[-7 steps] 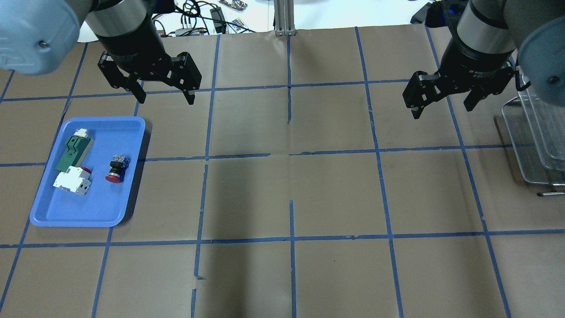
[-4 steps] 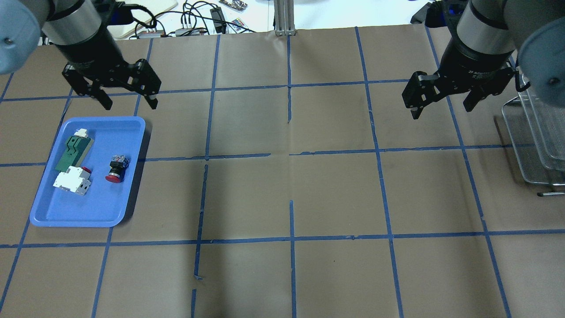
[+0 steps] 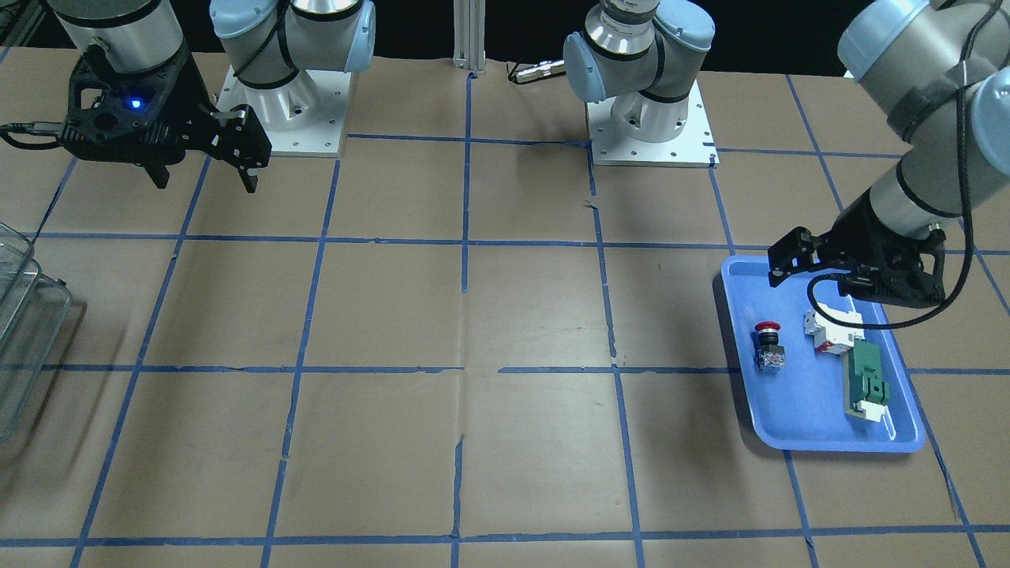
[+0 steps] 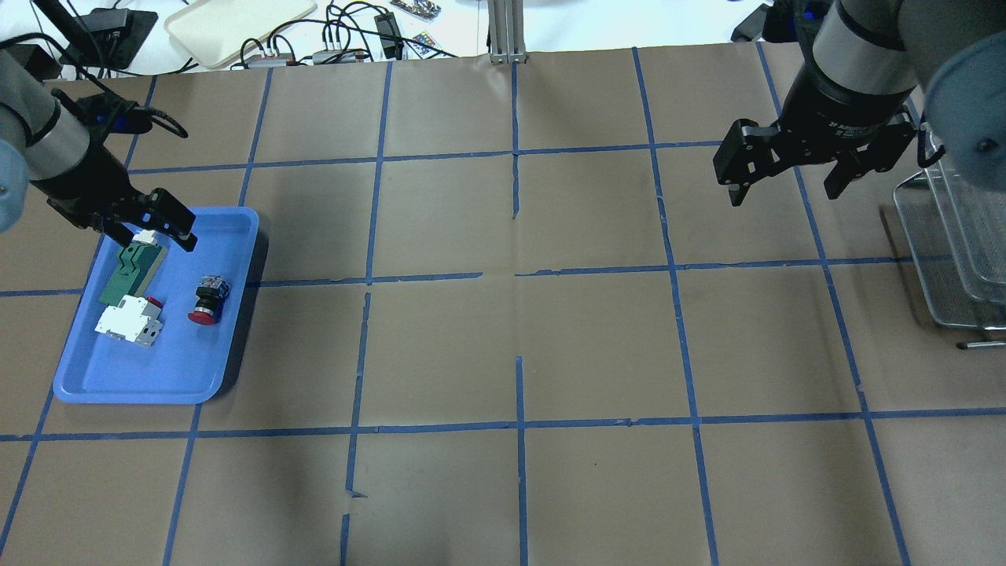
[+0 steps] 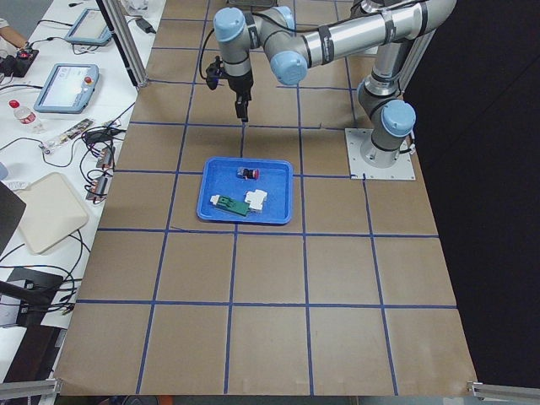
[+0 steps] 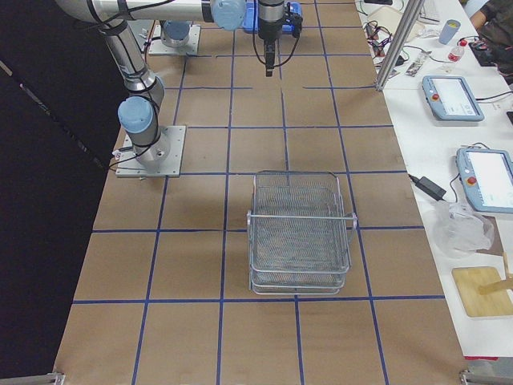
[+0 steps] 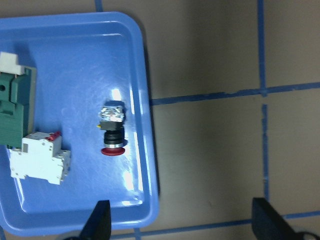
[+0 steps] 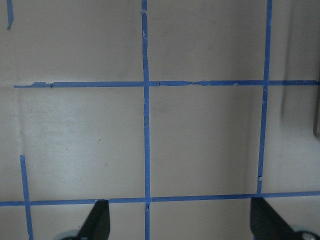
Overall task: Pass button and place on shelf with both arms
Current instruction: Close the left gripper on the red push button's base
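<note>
The button (image 4: 207, 303) lies on its side in the blue tray (image 4: 157, 391), red cap toward the robot. It also shows in the front view (image 3: 767, 345) and the left wrist view (image 7: 111, 131). My left gripper (image 4: 157, 236) is open and empty, above the tray's far end, over the green-and-white part, apart from the button; it also shows in the front view (image 3: 813, 280). My right gripper (image 4: 784, 192) is open and empty, in the air near the shelf (image 4: 939, 259). The shelf, a clear wire rack, shows whole in the right side view (image 6: 298, 233).
A green-and-white flat part (image 4: 130, 271) and a white-and-red breaker block (image 4: 130, 324) lie in the tray left of the button. The table is brown paper with blue tape lines (image 4: 519, 275). Cables and a beige tray (image 4: 236, 27) lie beyond the far edge.
My left gripper has moved left and down to over the tray's far end. The right gripper has hardly moved. The button has stayed put.
</note>
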`<action>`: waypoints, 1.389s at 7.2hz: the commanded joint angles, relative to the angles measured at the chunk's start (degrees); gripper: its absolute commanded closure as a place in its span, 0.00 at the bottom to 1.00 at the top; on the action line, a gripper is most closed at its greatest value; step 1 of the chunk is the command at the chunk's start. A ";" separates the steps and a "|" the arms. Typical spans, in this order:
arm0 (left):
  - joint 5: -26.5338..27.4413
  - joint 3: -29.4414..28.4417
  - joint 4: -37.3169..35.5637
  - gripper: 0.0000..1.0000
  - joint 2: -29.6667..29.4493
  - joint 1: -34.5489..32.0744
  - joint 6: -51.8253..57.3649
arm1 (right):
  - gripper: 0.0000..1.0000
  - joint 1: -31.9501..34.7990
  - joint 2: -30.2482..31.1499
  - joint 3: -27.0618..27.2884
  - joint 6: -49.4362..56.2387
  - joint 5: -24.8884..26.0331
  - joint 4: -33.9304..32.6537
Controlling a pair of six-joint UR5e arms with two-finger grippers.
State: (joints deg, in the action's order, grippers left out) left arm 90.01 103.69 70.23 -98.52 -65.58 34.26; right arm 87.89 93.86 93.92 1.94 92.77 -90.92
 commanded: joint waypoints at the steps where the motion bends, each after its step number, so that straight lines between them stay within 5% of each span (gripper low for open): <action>1: -0.19 7.56 -16.29 0.00 -5.25 3.08 7.73 | 0.00 -0.17 -0.52 0.12 -2.02 -0.13 0.65; 4: -0.01 7.75 -18.64 0.00 -11.76 3.18 7.14 | 0.00 -0.09 -0.70 0.12 -2.03 -0.13 0.66; 7: 0.43 8.02 -16.89 0.00 -12.30 3.18 8.01 | 0.00 -0.17 -0.79 0.12 -2.03 -0.04 0.92; 9: 0.43 7.94 -14.17 0.32 -12.48 3.18 8.01 | 0.00 -0.26 -0.79 0.12 -1.94 0.39 1.36; 10: 0.60 8.02 -13.72 0.59 -12.31 3.18 8.36 | 0.00 -0.09 -0.70 0.21 -1.94 0.40 1.54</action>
State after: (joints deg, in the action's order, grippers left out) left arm 90.47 111.65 55.48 -110.91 -62.40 42.34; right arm 87.68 93.09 94.07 0.01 92.97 -89.74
